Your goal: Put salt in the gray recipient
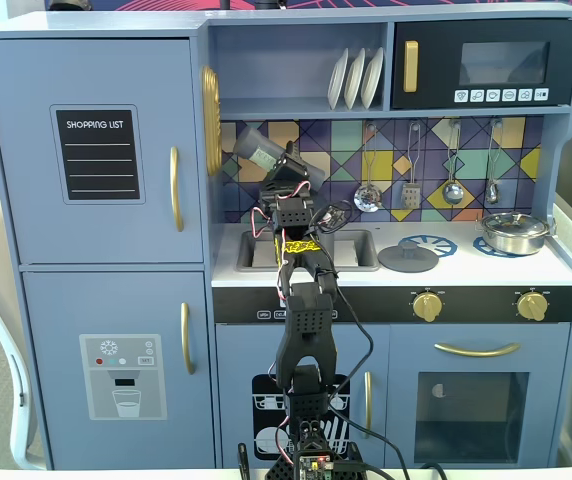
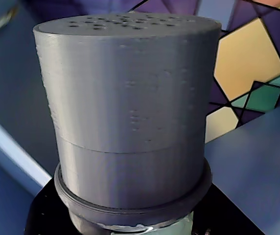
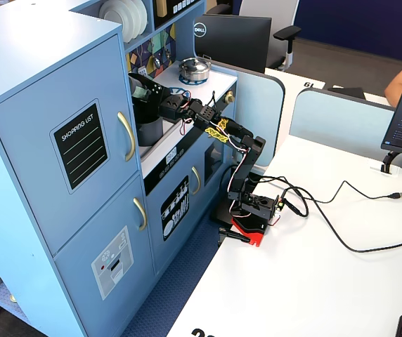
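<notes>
Salt (image 2: pixel 130 122) filled the wrist view, clamped in the gripper (image 1: pixel 271 160) and tilted, apparently above the gray recipient (image 3: pixel 148 130); pouring remained.

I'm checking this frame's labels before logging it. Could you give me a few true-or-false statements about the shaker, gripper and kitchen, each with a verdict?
1. The salt shaker is held tilted in the gripper, above the counter. True.
2. The shiny steel pan sits in the sink. False: it rests on the right burner in the front fixed view.
3. The flat gray lid lies on the counter right of the sink. True.
4. The shaker's top is smooth and closed in the wrist view. False: it has many small holes.
5. The white plates are stacked on the counter. False: they stand upright on the upper shelf.
</notes>
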Controlling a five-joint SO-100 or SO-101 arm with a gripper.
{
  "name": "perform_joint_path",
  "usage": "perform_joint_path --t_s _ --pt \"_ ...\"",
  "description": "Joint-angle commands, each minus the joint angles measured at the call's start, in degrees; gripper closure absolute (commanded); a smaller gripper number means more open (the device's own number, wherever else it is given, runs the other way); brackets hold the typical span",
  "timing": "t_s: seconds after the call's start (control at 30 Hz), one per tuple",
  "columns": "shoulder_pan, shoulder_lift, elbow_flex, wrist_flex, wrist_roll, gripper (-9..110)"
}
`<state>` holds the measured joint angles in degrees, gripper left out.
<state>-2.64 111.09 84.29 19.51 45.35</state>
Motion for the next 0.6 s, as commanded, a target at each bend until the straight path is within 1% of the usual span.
perform_joint_path --t_s 0.0,0.3,0.4,0.57 --pt "-0.7 -0.6 -9.9 2.4 4.7 101" --pt "-2.9 -4.0 -19.2 5.4 9.5 101" --pt "-1.8 -4.0 -17.5 7.3 11.3 101" --pt "1.1 -0.2 -8.6 9.2 13.4 101"
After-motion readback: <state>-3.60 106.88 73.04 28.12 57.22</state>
